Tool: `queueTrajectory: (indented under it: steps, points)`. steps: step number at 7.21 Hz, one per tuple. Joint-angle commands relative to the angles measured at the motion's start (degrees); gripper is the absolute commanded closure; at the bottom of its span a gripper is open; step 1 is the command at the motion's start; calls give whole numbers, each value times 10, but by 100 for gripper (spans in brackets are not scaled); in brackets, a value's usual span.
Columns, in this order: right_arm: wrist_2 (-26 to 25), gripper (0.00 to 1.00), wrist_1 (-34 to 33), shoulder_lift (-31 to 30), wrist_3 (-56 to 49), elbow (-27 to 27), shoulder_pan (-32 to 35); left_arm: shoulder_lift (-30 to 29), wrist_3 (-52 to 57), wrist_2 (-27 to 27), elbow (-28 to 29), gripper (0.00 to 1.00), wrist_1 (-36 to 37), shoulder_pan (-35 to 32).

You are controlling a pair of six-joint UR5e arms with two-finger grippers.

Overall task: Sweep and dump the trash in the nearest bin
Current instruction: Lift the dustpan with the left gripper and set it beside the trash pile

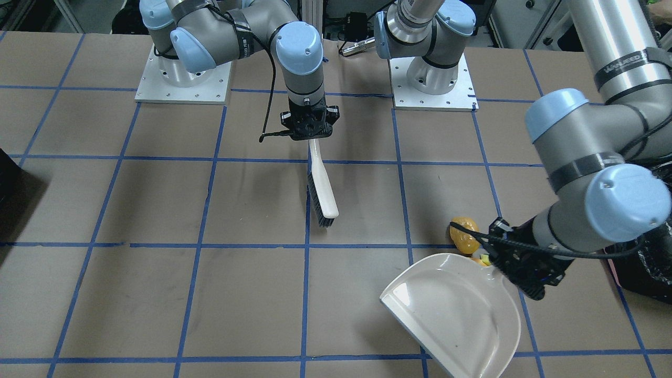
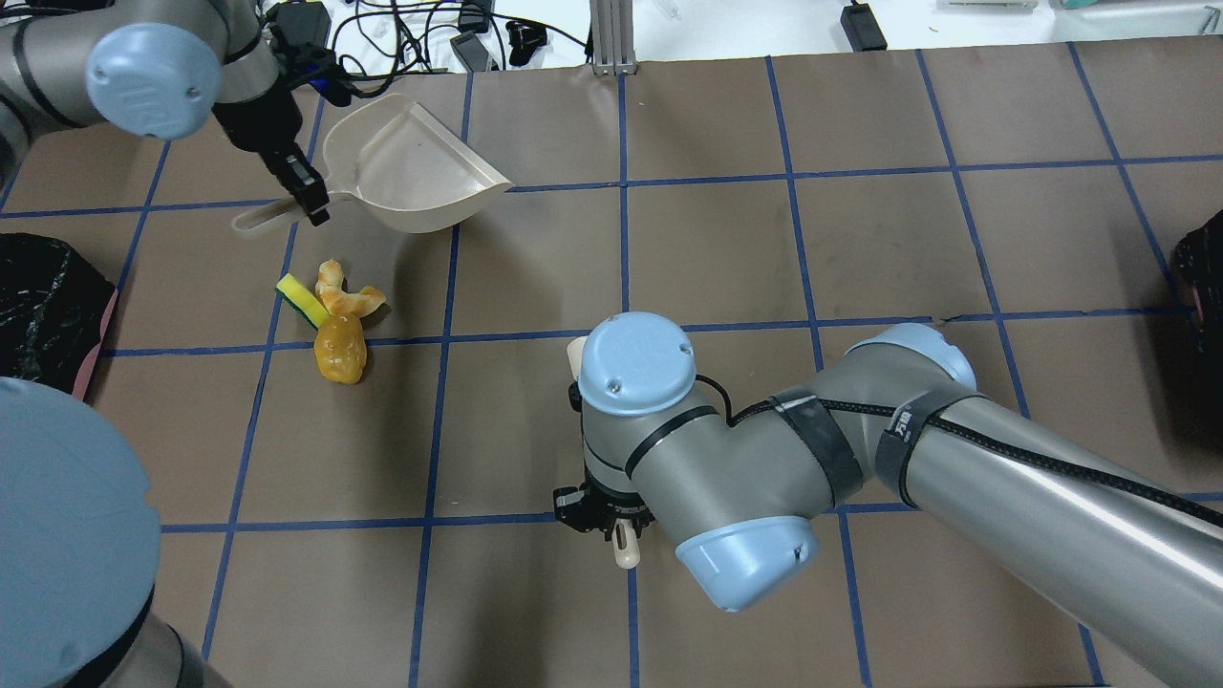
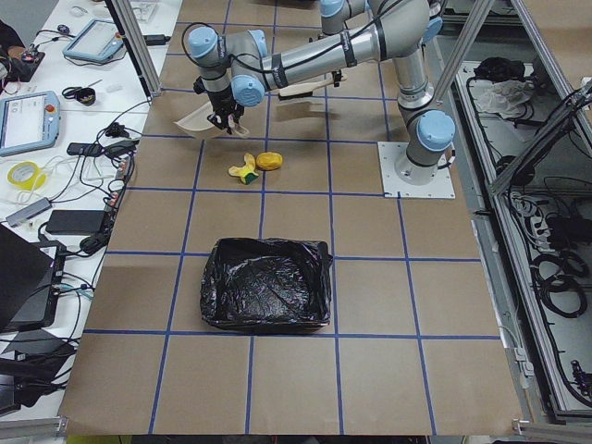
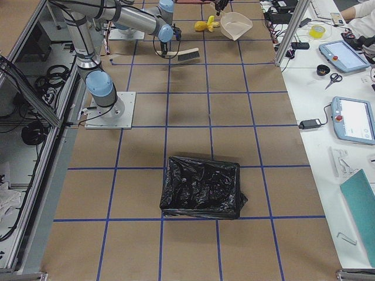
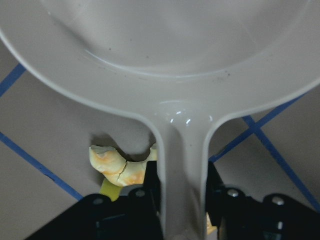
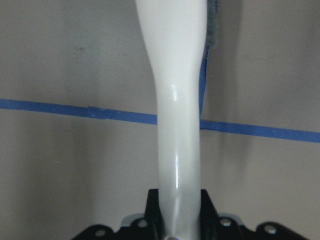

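The trash lies together on the table: an orange-yellow oval (image 2: 341, 355), a beige-orange croissant piece (image 2: 350, 297) and a yellow-green wedge (image 2: 300, 298). My left gripper (image 2: 308, 196) is shut on the handle of the empty white dustpan (image 2: 411, 172), just beyond the trash; the wrist view shows the croissant (image 5: 117, 167) under the handle. My right gripper (image 1: 308, 128) is shut on the white brush (image 1: 323, 191), which hangs bristles-down mid-table, well apart from the trash. The bin (image 2: 48, 296), pink-sided with a black bag, stands at the table's left edge.
A plain dark container (image 2: 1202, 272) sits at the table's far right edge. Both arm bases (image 1: 433, 79) stand on plates at the robot's side. Brown paper with blue tape lines covers the table (image 2: 860, 239).
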Motion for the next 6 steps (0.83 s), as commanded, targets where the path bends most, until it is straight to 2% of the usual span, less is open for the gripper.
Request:
queueTrajectory:
  steps: [1, 3, 5, 6]
  points:
    - [79, 100, 29, -7, 7, -16, -51, 25, 193, 21, 4, 100, -23, 79]
    - [115, 100, 37, -11, 7, -21, -79, 28, 405, 53, -3, 100, 0, 133]
    - [133, 100, 37, -10, 8, -21, -86, 9, 590, 78, -19, 100, 114, 176]
    - [145, 100, 37, -11, 12, -20, -88, 2, 635, 93, -46, 100, 164, 183]
